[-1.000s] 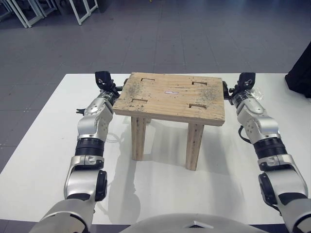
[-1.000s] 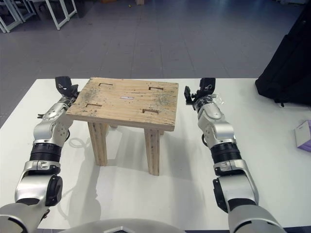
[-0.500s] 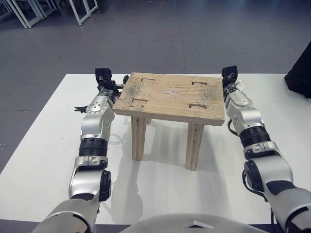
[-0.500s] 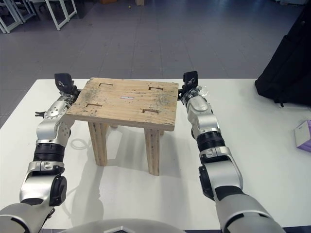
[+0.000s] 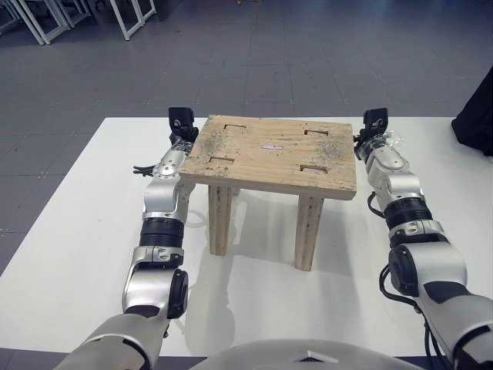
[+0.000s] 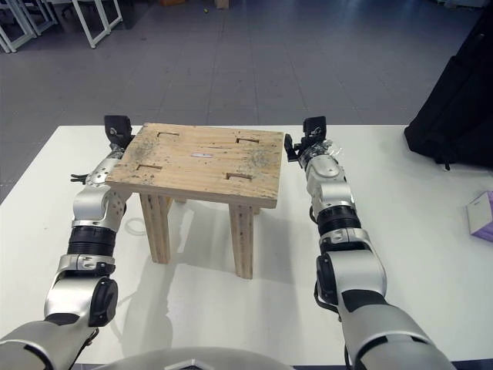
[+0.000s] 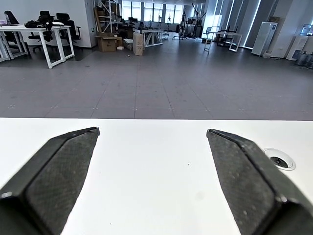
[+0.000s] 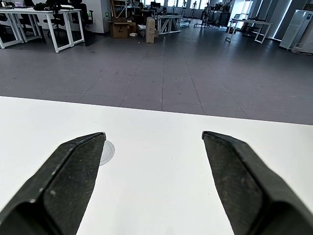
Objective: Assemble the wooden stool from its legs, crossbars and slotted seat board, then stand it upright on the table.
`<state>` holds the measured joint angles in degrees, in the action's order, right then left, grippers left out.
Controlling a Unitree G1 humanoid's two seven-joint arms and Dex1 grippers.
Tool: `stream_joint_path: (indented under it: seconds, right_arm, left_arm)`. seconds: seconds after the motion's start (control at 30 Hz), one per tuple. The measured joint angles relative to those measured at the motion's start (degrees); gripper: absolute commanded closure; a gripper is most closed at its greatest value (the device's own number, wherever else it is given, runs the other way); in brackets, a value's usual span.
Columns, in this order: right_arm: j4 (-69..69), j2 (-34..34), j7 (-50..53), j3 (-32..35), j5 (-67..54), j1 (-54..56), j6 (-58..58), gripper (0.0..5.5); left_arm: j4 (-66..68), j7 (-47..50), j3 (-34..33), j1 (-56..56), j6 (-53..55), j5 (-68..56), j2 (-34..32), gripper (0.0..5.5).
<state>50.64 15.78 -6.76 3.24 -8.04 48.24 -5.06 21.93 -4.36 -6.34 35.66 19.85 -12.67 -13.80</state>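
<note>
The wooden stool (image 5: pixel 269 154) stands upright on the white table (image 5: pixel 77 231), its slotted seat board on top and its legs (image 5: pixel 219 220) beneath. My left gripper (image 5: pixel 182 123) sits beside the seat's far left corner, open, with nothing between its fingers (image 7: pixel 58 171). My right gripper (image 5: pixel 374 125) is just off the seat's far right corner, also open and empty, and its fingers (image 8: pixel 73 171) stand wide apart over bare table. I cannot tell whether either gripper touches the board.
A black bag (image 6: pixel 454 100) and a small purple box (image 6: pixel 481 216) are at the table's right side. A thin cable loop (image 6: pixel 135 226) lies by the stool's left legs. A round grommet (image 7: pixel 279 159) is set in the tabletop. Grey floor lies beyond the far edge.
My left gripper has shifted right, closer to the seat's far left corner. My right gripper swung in to the seat's right edge, then backed off slightly. The stool has not moved.
</note>
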Motion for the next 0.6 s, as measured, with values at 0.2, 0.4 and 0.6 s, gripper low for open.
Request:
stream_joint_path:
  seconds: [0.2,0.4,0.6]
  right_arm:
    - [2.55,-1.4,0.23,0.34,1.62,0.24,1.21,1.86]
    - [4.01,-2.24,0.25,0.97,1.74,0.55,1.96,1.86]
    - [4.44,-2.24,0.89,2.37,1.74,0.61,2.37,1.86]
  left_arm:
    - [-2.54,-0.01,-0.53,-0.24,1.62,0.46,-0.03,1.44]
    - [-3.47,-0.01,-0.88,-0.97,2.22,0.52,-0.06,1.44]
    - [-1.72,-0.38,-1.01,-0.56,2.23,1.13,-0.25,1.44]
